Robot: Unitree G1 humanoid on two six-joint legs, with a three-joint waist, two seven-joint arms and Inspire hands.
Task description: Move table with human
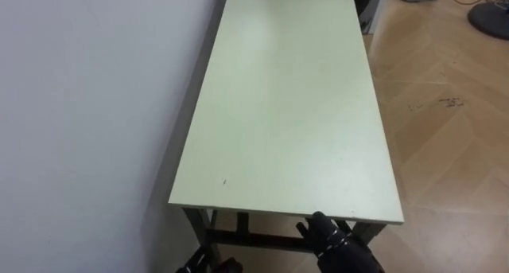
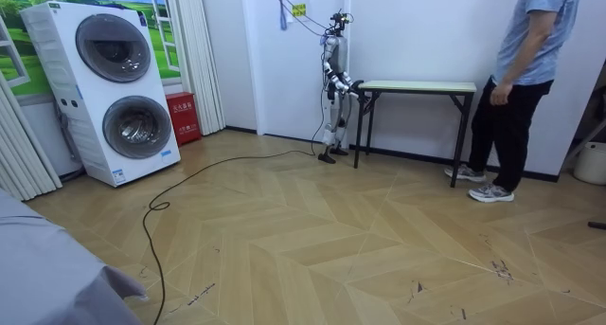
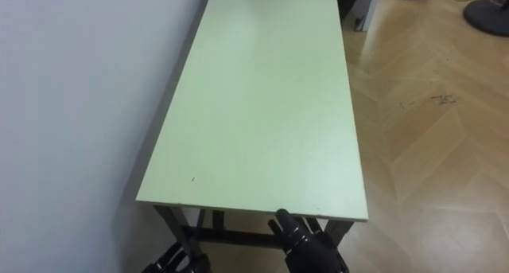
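The long pale-green table on dark metal legs [image 1: 290, 106] looks stiff and weighty. Grip its short edge, just above the straight, parted fingers of the right hand [image 1: 332, 239]. I cannot tell the state of the left hand [image 1: 199, 263].

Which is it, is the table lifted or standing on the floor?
Standing on the floor: in the room view the table is level and its legs reach down to the floor at both ends.
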